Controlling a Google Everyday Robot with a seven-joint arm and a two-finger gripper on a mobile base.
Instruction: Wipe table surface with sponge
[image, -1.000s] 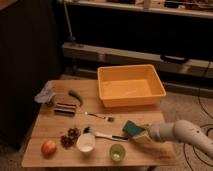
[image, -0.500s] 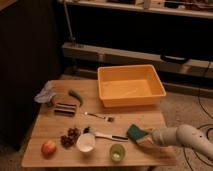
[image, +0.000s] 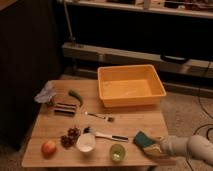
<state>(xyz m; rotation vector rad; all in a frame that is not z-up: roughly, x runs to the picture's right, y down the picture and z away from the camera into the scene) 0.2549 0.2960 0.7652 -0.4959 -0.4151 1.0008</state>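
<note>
Sliding toward the front right corner, the sponge (image: 143, 139) now sits nearer the front edge of the surface (image: 131, 120) than it did a second ago, and the arm has drawn back to the right with it. The end effector (image: 153, 146) is clamped shut on the sponge's right end, teal face up, and the pad looks low on the wood, though actual contact is hard to confirm. That reads as a wiping stroke pulled across the bare patch in front of the orange tub (image: 131, 86), so this corner is getting covered. Not much room is left before the edge, so I'd expect the stroke to turn back soon. The green cup (image: 117, 152) stands just left of the sponge, and the white-handled brush (image: 109, 135) lies close by. Both could get nudged if the stroke runs leftward.
</note>
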